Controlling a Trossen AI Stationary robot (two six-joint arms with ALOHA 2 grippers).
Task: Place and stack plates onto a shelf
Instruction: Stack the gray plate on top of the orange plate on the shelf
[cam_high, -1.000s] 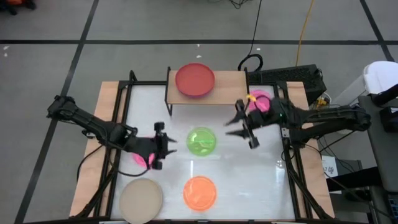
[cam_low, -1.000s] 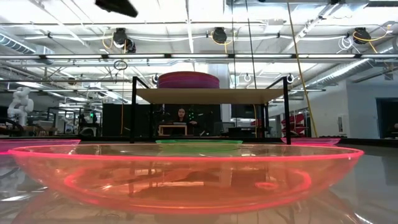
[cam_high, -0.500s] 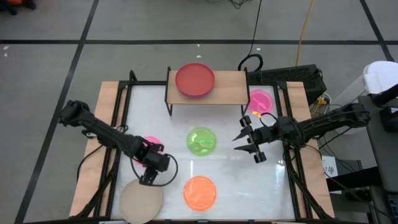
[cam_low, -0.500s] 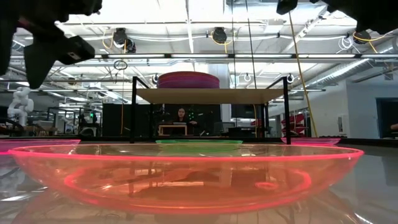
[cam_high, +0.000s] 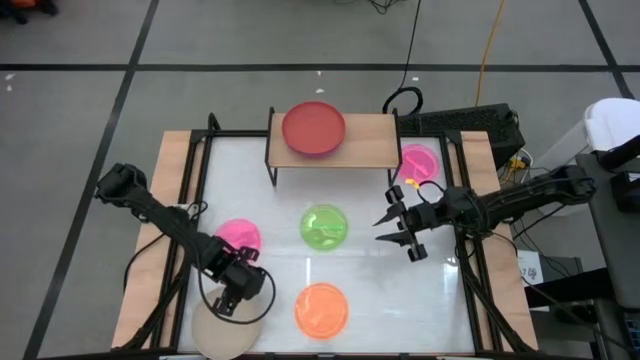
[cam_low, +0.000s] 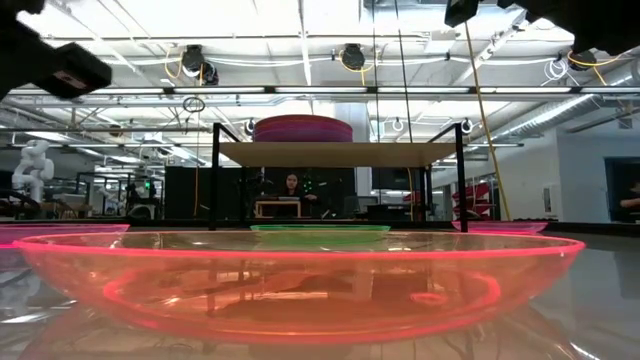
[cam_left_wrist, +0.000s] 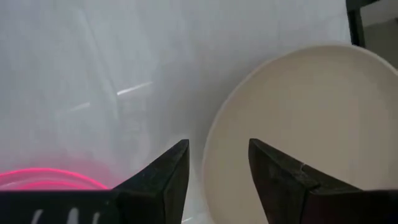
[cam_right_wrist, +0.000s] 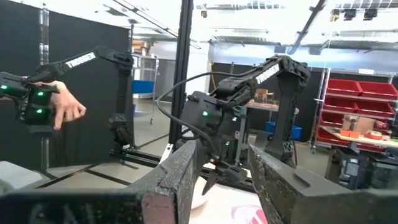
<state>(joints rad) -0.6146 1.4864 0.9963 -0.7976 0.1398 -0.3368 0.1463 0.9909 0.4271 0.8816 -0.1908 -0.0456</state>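
The shelf (cam_high: 345, 148) stands at the table's far side with a stack of larger plates (cam_high: 313, 128) on it, red on top; it also shows in the low view (cam_low: 335, 152). On the table lie a beige plate (cam_high: 215, 338), a pink plate (cam_high: 238, 236), a green one (cam_high: 324, 226), an orange one (cam_high: 321, 308) and a second pink one (cam_high: 419, 162). My left gripper (cam_high: 232, 300) is open, pointing down over the beige plate's far rim (cam_left_wrist: 211, 134). My right gripper (cam_high: 385, 215) is open and empty, raised to the right of the green plate.
The table's wooden side rails and black frame bars (cam_high: 190, 170) run along both sides. A person's hand (cam_right_wrist: 59, 107) holding a device shows beyond the table in the right wrist view. The orange plate (cam_low: 300, 280) fills the low view's foreground.
My left gripper has gone toward the table's near edge, from over the left pink plate to over the beige plate's far rim, tipping to point down. My right gripper has drawn a little toward the right and near edges, then kept still. The plates have not moved.
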